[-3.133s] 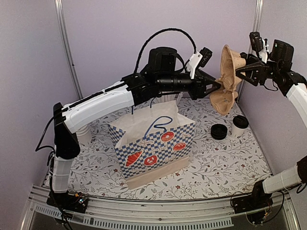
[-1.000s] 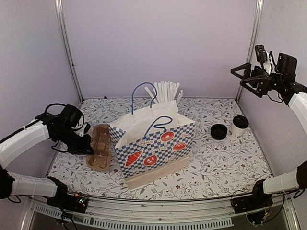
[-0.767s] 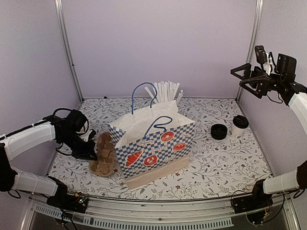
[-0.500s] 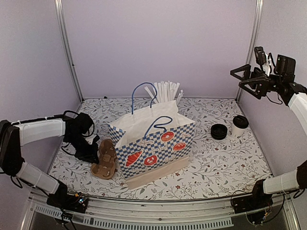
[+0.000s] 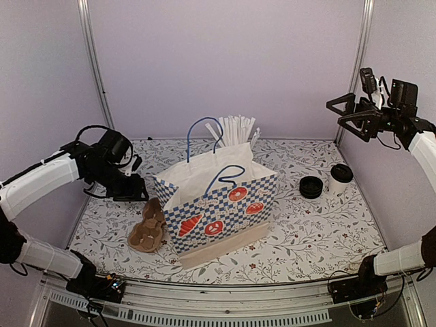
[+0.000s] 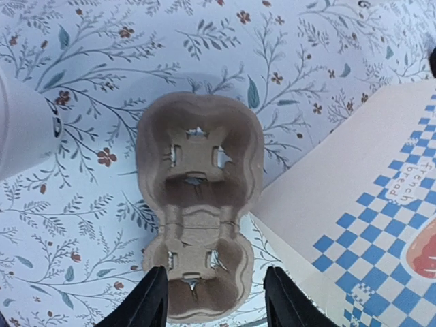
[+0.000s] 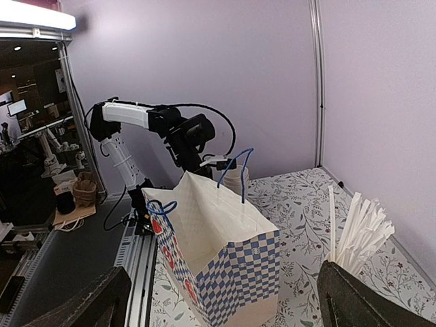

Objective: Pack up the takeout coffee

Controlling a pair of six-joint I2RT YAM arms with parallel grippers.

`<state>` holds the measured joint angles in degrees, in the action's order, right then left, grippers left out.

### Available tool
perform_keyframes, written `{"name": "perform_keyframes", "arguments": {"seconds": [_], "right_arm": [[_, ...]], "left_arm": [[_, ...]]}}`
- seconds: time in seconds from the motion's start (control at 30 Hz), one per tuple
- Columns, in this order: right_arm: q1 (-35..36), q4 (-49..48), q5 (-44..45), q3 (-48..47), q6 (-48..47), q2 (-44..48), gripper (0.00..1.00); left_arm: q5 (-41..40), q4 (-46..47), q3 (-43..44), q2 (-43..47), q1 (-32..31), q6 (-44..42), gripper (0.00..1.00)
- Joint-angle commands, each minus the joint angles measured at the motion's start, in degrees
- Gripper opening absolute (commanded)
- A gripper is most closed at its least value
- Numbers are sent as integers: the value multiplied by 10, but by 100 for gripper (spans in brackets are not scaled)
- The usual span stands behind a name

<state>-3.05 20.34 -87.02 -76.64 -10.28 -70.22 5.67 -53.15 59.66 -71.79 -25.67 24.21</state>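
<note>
The takeout coffee point(image 5: 340, 179), a small white cup with a black lid, stands on the table at the far right. A brown cardboard cup carrier point(image 5: 148, 228) lies flat on the table against the left side of the checkered paper bag point(image 5: 218, 204). My left gripper point(image 5: 135, 192) hovers open just above it. In the left wrist view the carrier point(image 6: 197, 204) lies below the left gripper point(image 6: 214, 303), whose fingers stand on either side of the carrier's near end without touching it. My right gripper point(image 5: 351, 112) is raised high at the right, open and holding nothing.
A round black lid point(image 5: 310, 187) sits beside the coffee. A white cup full of straws point(image 5: 235, 129) stands behind the bag. The bag point(image 7: 218, 259) stands open with blue handles. A white cup point(image 6: 20, 129) is left of the carrier.
My left gripper lowered the carrier flat onto the table beside the bag, let go of it, opened and drew up and back. The right arm has barely moved.
</note>
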Motion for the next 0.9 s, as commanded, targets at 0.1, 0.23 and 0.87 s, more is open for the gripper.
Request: {"name": "perform_keyframes", "arguments": {"seconds": [0.1,0.23,0.87], "right_arm": [[-2,14,8,-2,-12,-8,99],[-1,16,9,0,-14,-5,99],[-2,31,16,10,-32,5,99]], "left_arm": [[-18,18,-27,-47,-66,44,53],[-48,23,-32,-77,-78,42,58],[-50,61,-61,-149,-89,21,52]]}}
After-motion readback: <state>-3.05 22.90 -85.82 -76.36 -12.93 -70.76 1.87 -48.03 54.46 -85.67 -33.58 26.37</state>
